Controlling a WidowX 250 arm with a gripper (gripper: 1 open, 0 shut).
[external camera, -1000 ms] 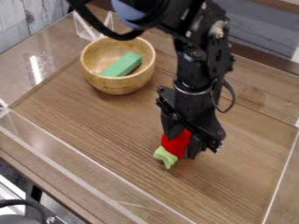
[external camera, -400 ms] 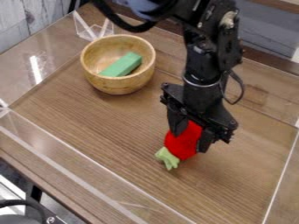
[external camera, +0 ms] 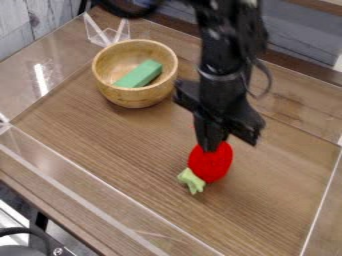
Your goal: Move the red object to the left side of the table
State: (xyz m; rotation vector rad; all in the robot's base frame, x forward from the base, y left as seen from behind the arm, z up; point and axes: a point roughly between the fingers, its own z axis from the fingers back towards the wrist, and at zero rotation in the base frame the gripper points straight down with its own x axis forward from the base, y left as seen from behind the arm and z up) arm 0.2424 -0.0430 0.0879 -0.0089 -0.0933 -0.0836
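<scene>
I see the gripper (external camera: 219,140) pointing down, its fingers closed together at the top of the red toy strawberry (external camera: 210,165), which lies on the table (external camera: 94,150); I cannot confirm a real grip.

Lab rig: acrylic-walled table (external camera: 120,140)

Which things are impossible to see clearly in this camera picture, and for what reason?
- The gripper: motion blur smears its fingertips, so a real pinch on the toy strawberry cannot be confirmed.
- Strawberry's underside: hidden, since it rests on the table.
- Arm's upper part: cut off by the top edge.
- Green block: lower part hidden by the wooden bowl wall.
</scene>
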